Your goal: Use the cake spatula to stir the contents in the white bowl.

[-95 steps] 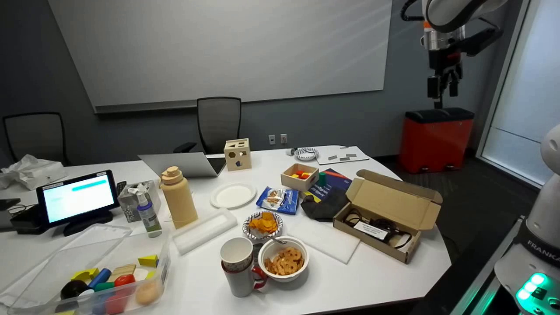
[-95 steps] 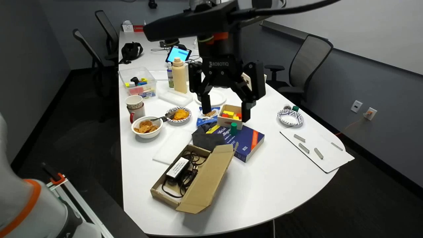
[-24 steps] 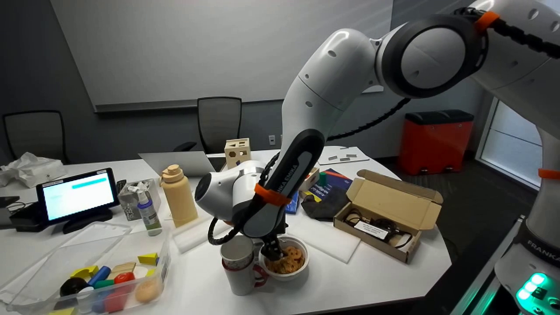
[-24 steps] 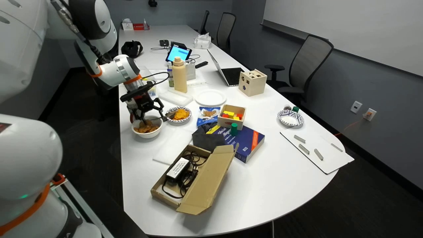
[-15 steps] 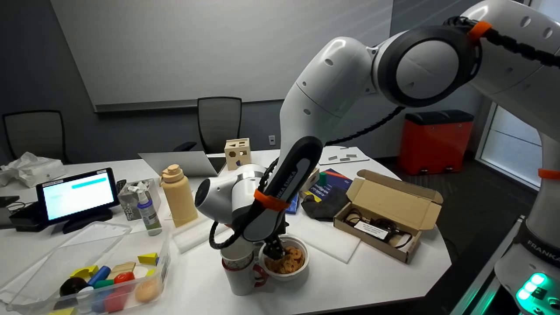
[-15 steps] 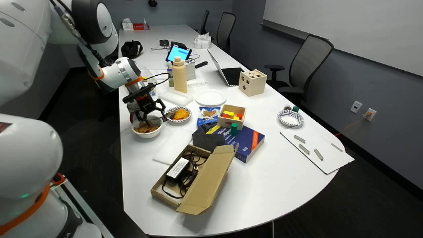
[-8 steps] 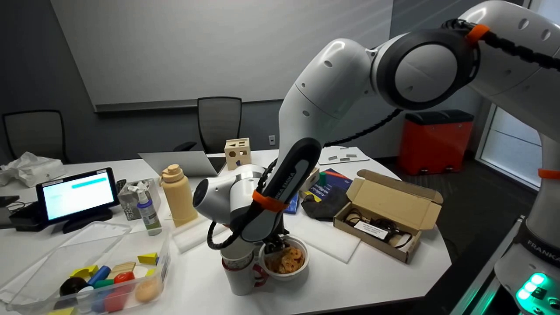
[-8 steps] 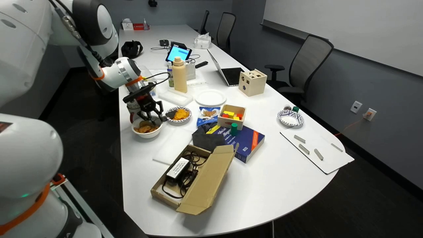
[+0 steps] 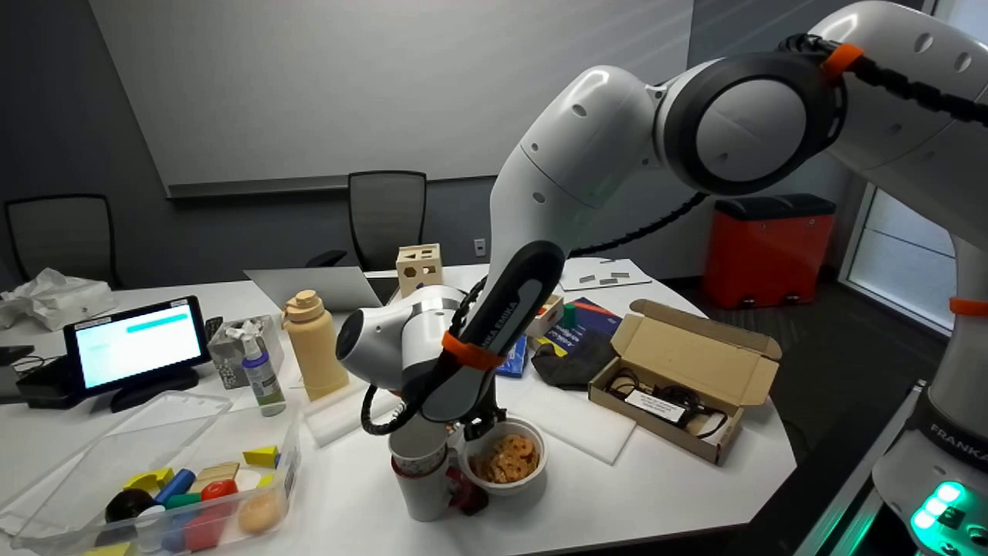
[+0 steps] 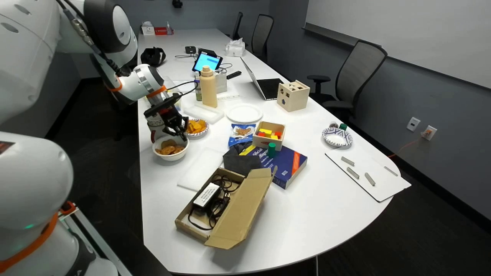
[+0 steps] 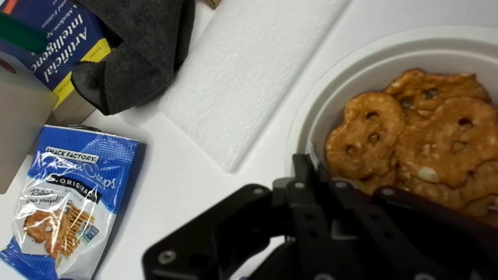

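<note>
The white bowl (image 9: 505,489), holding brown-orange pretzel crisps (image 11: 428,132), stands on the table in both exterior views and fills the right of the wrist view. My gripper (image 11: 313,165) is shut at the bowl's rim, above the side facing the chips. Between its tips a thin grey sliver of the cake spatula (image 11: 313,151) sticks out along the bowl's inner wall. Most of the spatula is hidden by the gripper. A dark shape (image 9: 472,503) shows beside the mug handle in an exterior view; I cannot tell whether it is the spatula's other end.
A mug (image 9: 424,494) with a paper cup stacked in it stands close beside the bowl. A patterned bowl of orange chips (image 10: 196,127) sits right by the gripper. White foam (image 11: 241,85), a blue snack pack (image 11: 78,186) and an open cardboard box (image 10: 241,214) lie around.
My gripper has come down from high up to the bowl's rim and shut. In the last half second the spatula has left its place across the chip bowl, and that bowl has slid toward the mug.
</note>
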`<control>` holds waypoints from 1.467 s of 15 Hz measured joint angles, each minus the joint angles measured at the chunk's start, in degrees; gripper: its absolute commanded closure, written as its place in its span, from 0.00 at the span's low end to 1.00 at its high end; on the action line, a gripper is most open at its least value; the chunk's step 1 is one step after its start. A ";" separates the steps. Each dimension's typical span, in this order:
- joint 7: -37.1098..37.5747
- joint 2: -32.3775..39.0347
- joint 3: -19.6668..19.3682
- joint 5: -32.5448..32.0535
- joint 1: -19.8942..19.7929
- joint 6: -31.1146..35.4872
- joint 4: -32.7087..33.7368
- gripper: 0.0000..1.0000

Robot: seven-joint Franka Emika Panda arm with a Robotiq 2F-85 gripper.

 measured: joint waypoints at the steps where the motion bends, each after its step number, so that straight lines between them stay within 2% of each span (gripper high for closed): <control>1: -0.02 0.00 0.02 -0.01 0.10 0.00 0.08 0.99; 6: -0.55 -0.05 0.20 -0.01 0.52 -2.07 0.74 0.99; 11: -4.17 -2.08 0.21 -0.05 0.79 -12.59 3.57 0.99; 17: -19.89 -7.62 2.60 -0.38 0.38 -27.28 8.96 0.99; 22: -30.00 -7.44 6.64 1.03 -1.28 -34.85 8.81 0.99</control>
